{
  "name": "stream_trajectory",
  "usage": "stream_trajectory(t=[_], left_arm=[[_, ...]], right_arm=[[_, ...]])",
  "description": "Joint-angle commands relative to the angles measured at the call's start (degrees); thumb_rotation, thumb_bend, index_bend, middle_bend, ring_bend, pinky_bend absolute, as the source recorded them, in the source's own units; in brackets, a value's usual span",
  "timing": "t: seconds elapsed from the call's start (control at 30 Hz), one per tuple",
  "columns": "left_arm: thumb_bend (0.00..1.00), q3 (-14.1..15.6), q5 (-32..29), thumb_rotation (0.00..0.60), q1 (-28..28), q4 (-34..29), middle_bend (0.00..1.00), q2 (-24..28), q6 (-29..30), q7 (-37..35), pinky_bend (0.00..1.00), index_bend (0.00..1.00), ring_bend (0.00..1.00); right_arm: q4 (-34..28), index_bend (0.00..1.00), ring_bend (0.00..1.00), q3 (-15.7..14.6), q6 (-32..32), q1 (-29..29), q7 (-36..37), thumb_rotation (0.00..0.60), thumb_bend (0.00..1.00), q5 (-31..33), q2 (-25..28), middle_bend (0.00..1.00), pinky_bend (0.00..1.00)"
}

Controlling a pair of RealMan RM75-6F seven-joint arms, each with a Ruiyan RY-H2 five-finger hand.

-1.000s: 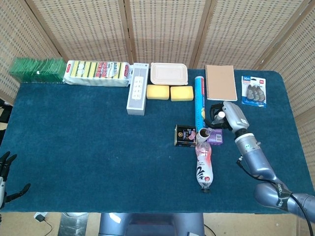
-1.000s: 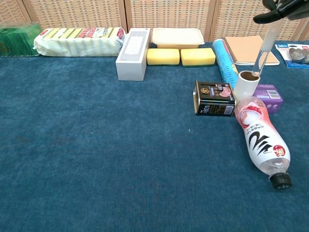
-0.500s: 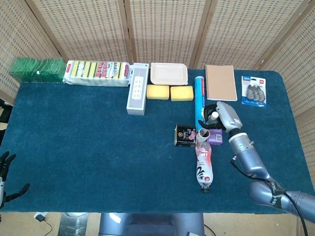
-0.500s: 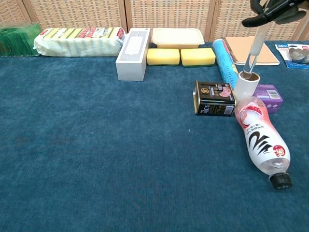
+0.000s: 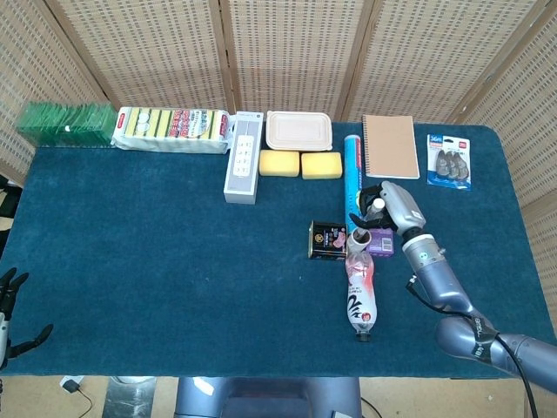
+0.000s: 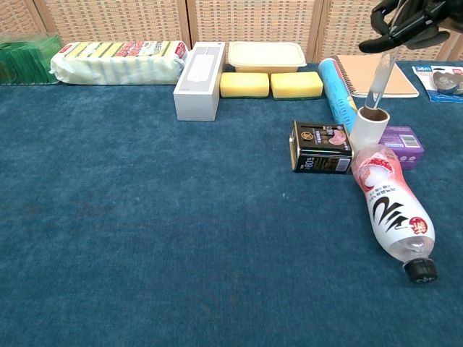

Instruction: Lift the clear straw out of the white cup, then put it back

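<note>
At the near left edge of the blue worktop (image 5: 157, 279), the left hand (image 5: 10, 315) is seen with its fingers spread apart and nothing in them. A pink-labelled bottle (image 6: 391, 212) is laid on its side near the right, its base just beside the white cup (image 6: 370, 128). Above the cup, the clear straw (image 6: 379, 81) is pinched by the fingers of the right hand (image 6: 411, 20), its lower end seen at the cup's mouth. A black tin (image 6: 320, 147) is set just left of the cup.
</note>
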Motion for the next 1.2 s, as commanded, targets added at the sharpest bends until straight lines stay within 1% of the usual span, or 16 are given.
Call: stream_trajectory(t=[0.03, 0.47, 0.63, 0.93, 1.2], left_arm=[[0.19, 0.02, 0.02, 0.600, 0.00, -0.10, 0.00, 0.02, 0.00, 0.13, 0.15, 0.07, 0.00], [0.19, -0.02, -0.10, 0.600, 0.10, -0.24, 0.00, 0.13, 0.06, 0.27, 0.15, 0.07, 0.00], [0.19, -0.02, -0.15, 0.600, 0.05, -0.17, 0.00, 0.10, -0.11, 0.29, 0.15, 0.07, 0.00], [0.20, -0.18, -0.32, 0.600, 0.22, -0.39, 0.00, 0.33, 0.22, 0.45, 0.15, 0.07, 0.00], [0.20, -0.24, -0.37, 0.600, 0.13, -0.95, 0.00, 0.54, 0.08, 1.04, 0.15, 0.07, 0.00]], right_arm=[[0.45, 0.82, 1.00, -0.04, -0.25, -0.07, 0.50, 0.600, 0.40, -0.43, -0.31, 1.00, 1.00], [2.57, 0.82, 1.00, -0.50, -0.42, -0.49, 2.50, 0.600, 0.40, -2.20, -2.35, 1.00, 1.00], [4.51, 0.82, 1.00, -1.00, -0.86, -0.24, 3.17, 0.600, 0.40, -3.24, -4.27, 1.00, 1.00], [8.80, 0.82, 1.00, -0.89, -1.69, 0.66, 5.37, 0.600, 0.39, -5.05, -7.94, 1.00, 1.00], [12.08, 0.82, 1.00, -0.79, -2.62, 0.90, 7.43, 0.600, 0.37, -6.35, -9.52, 1.00, 1.00]])
